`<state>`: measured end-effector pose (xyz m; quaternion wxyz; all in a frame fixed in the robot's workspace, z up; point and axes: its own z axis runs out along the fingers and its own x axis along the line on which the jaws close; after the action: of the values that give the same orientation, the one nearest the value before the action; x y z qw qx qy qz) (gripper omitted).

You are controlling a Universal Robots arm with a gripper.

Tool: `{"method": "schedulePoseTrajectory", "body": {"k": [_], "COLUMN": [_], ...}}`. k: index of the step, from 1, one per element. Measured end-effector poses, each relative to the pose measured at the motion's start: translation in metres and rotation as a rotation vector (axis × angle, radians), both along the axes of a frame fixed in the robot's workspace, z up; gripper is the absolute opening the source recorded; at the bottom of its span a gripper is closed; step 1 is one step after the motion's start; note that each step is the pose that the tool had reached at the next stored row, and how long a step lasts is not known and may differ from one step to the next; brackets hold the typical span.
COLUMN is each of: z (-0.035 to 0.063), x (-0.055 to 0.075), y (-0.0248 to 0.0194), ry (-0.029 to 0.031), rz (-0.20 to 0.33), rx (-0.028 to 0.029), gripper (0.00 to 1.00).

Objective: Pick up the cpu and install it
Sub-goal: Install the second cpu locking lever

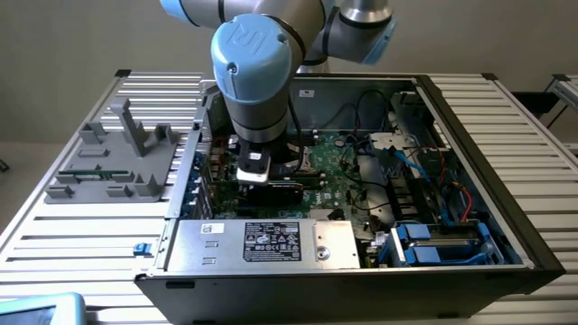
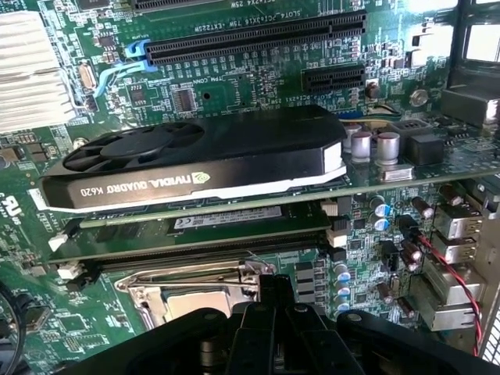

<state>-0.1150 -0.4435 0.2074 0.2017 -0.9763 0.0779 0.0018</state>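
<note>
1. Your gripper [image 2: 266, 328] sits low over the motherboard [image 2: 234, 86] with its jaws fully closed; in the wrist view its dark body hangs directly above the open socket frame [image 2: 187, 293], whose silver bracket and pale centre show just beneath it.
2. The cpu cannot be made out as a separate chip; the gripper is shut on nothing, so it is not held, but you cannot tell whether it is already seated in the socket.
3. Just beyond the socket stands the memory slot, then the black graphics card [image 2: 195, 160]; the clearance looks tight, and a sideways drift of the wrist could knock the card's edge.
4. My judgement: if a chip is later brought in tilted or off-square over the frame, pressing down could bend the contacts; a slack grip could drop it onto the board.
5. Farther off, the power supply box [image 1: 262, 242] lies along the case's [image 1: 505, 203] near wall; the grey fixture [image 1: 113, 162] rests on the worktop [image 1: 54, 237] on the exterior view's left.
</note>
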Motion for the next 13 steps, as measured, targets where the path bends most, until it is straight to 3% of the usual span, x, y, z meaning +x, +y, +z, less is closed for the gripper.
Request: {"method": "schedulePoseTrajectory", "body": {"k": [13], "z": [-0.0077], "x": [0.0017], "y": [0.0008], "ry": [0.0046], "rz": [0.0], "rx": [-0.0004], "gripper": [0.12]}}
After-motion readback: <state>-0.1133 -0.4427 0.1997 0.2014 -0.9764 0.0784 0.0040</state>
